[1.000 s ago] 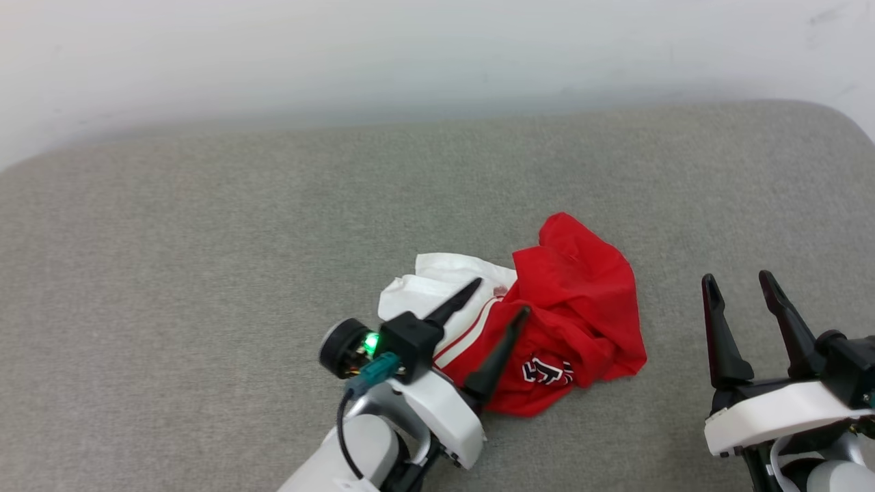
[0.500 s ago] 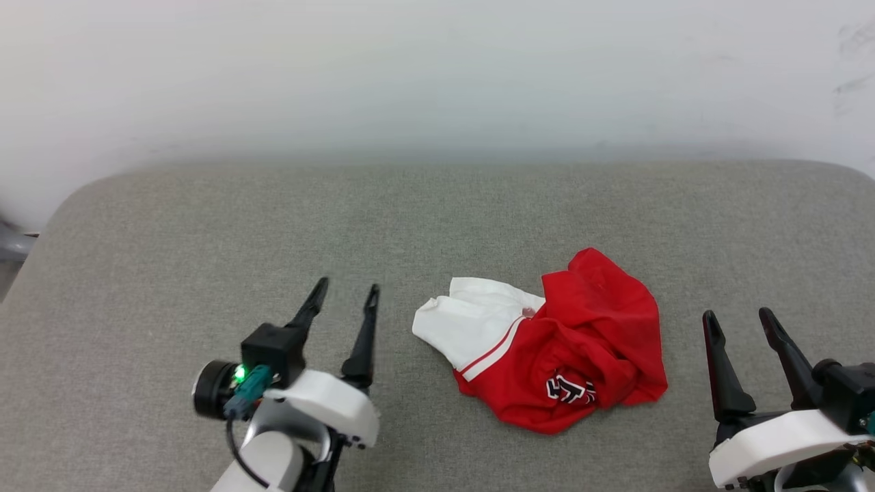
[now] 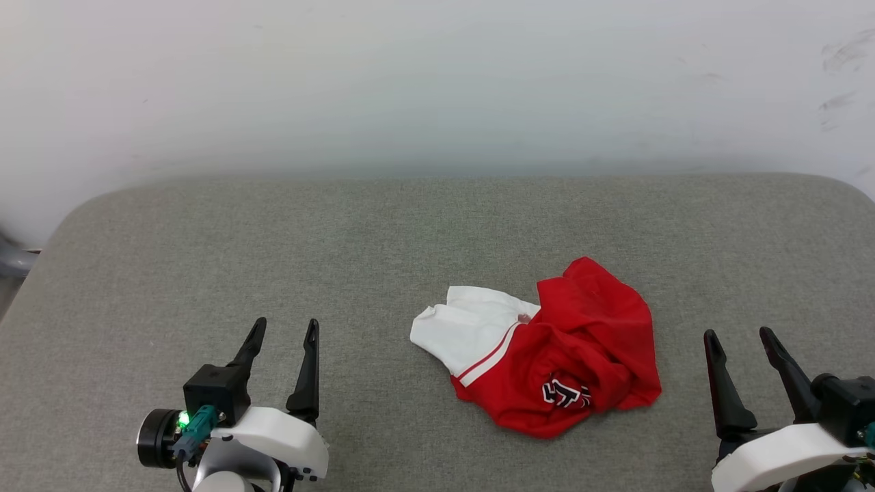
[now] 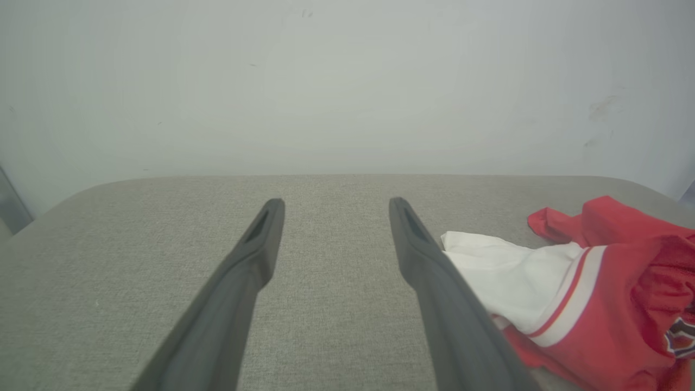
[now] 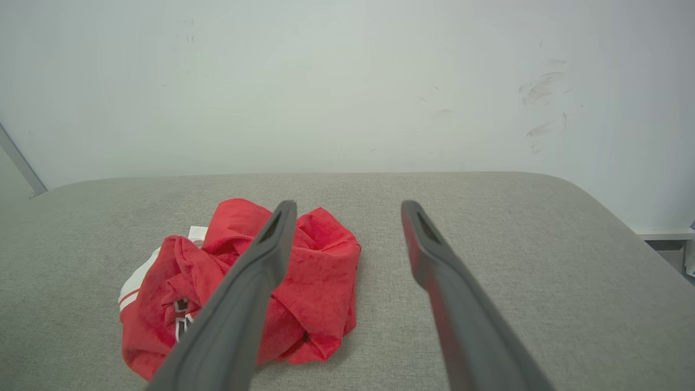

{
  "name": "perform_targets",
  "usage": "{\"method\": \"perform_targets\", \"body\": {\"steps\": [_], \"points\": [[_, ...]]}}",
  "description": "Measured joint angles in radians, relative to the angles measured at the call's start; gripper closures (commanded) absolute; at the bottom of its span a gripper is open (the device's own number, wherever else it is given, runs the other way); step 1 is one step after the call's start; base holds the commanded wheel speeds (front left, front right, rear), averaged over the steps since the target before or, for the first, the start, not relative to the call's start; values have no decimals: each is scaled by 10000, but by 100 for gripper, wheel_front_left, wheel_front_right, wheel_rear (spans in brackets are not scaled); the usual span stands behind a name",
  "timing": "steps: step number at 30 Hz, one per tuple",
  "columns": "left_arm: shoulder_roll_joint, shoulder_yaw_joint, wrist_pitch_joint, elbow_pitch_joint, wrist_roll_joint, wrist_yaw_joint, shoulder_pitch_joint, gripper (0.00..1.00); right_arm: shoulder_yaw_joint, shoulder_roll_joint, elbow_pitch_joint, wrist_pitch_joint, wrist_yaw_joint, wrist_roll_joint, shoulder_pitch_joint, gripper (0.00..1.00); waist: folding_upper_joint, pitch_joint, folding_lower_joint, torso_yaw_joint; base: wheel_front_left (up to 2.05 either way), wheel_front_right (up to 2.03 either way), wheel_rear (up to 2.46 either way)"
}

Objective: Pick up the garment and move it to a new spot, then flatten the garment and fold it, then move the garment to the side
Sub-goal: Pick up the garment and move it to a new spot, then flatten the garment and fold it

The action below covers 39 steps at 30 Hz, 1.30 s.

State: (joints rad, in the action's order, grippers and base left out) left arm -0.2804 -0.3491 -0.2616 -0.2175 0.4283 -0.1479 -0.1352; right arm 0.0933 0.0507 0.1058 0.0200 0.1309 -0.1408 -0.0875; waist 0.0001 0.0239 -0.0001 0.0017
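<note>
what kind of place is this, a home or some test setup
Probably a test or lab setup, not a lived-in room: a grey fabric-covered surface with rounded corners, a plain scuffed white wall behind it, and a crumpled red and white garment.

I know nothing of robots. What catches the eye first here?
A crumpled red and white garment lies heaped on the grey padded surface, right of centre in the head view. Two open black claws flank it without touching: the left claw at lower left, the right claw at lower right.
</note>
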Motion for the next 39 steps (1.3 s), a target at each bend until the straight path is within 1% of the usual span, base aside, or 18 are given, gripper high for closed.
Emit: {"method": "perform_targets", "body": {"steps": [12,15,19,24,32,35,39], "points": [[-15,-150,36,-75,-15,125,-5,0,-13,0,-8,23,0,-8,-1,0,0,-49,1,-24,0,0,0],[-33,-336,401,-167,-15,268,-295,0,4,0,-13,-4,0,-17,0,0,0,-112,0,3,0,0,0],[36,-648,1453,-420,119,548,-1005,0,-17,0,10,-2,0,-17,10,0,0,-283,1,56,0,0,0],[140,-1141,3099,-815,343,1158,-2284,0,-138,0,121,2,0,-15,91,0,0,-730,1,56,0,0,0],[211,-1889,5622,-2015,600,1939,-3736,0,-328,2,100,-23,0,-21,492,0,0,-1539,2,-264,0,0,0],[284,-2113,6251,-2424,688,2140,-4110,0,-347,0,27,-77,0,-56,593,0,0,-1825,2,-441,0,0,0],[328,-2334,6748,-2943,736,2293,-4551,0,-445,0,-100,-196,2,-104,734,0,0,-2149,2,-699,0,0,0]]}}
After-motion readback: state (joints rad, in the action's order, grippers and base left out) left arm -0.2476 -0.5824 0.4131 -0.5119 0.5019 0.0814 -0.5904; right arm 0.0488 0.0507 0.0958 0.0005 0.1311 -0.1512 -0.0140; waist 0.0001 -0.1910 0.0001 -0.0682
